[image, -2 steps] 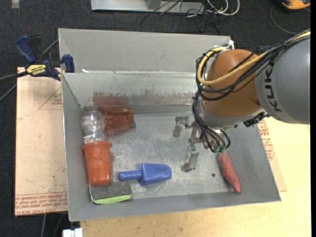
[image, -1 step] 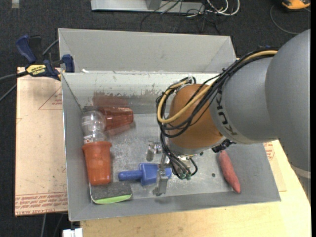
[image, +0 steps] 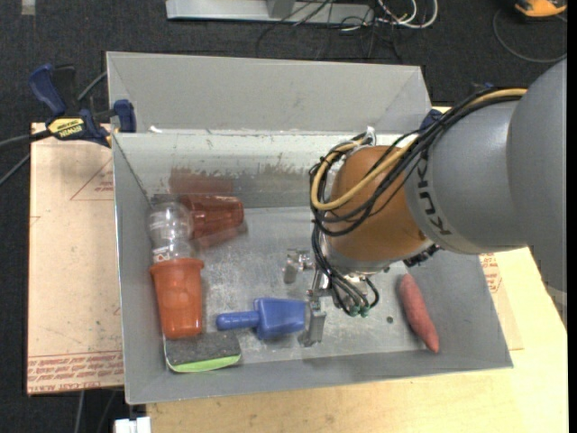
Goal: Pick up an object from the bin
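Hanging low over the floor of the bin (image: 135, 242), the gripper (image: 304, 296) stands with its fingers (image: 313, 325) spread and nothing between them; bare metal shows in the gap. Above it bulks the arm's orange cover (image: 374, 210), looped with yellow and black cables (image: 334, 183).

Closest to the gripper is a blue plastic toy (image: 270, 317), a blocky head with a short handle pointing away from the gripper towards the view's left. It lies flat on the floor just left of the nearer finger. Its head is right against that finger, though whether the two touch cannot be told. It is beside the gripper, not within it.

Farther left of the gripper, past the toy's handle, an orange cup (image: 178, 296) lies on its side along the left wall. A clear bottle (image: 169, 228) lies just beyond the cup's far end, and a red translucent cup (image: 215, 216) rests next to the bottle, towards the back wall, well apart from the gripper. At the orange cup's near end, in the front left corner, a flat sponge (image: 203, 357) lies with a grey face and a green edge, near the toy's handle but apart from it.

On the gripper's other side, to the right, a red carrot-shaped thing (image: 419, 312) lies aslant on the floor, apart from the gripper and from everything else. Between the gripper and the blue toy nothing stands in the way.
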Controlling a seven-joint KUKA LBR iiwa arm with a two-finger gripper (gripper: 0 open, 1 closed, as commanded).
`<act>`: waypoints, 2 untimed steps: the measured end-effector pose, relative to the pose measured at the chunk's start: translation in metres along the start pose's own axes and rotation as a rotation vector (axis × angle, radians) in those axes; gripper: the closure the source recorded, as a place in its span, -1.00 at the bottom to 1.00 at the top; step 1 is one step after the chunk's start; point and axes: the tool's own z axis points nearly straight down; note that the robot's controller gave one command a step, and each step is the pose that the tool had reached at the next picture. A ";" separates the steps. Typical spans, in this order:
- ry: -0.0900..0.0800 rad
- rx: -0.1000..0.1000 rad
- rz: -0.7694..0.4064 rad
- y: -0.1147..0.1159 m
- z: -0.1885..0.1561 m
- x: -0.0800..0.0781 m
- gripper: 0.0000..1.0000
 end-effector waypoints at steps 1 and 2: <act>0.006 -0.004 -0.331 0.020 0.014 0.002 -1.00; -0.001 -0.002 -0.094 0.017 0.037 -0.009 1.00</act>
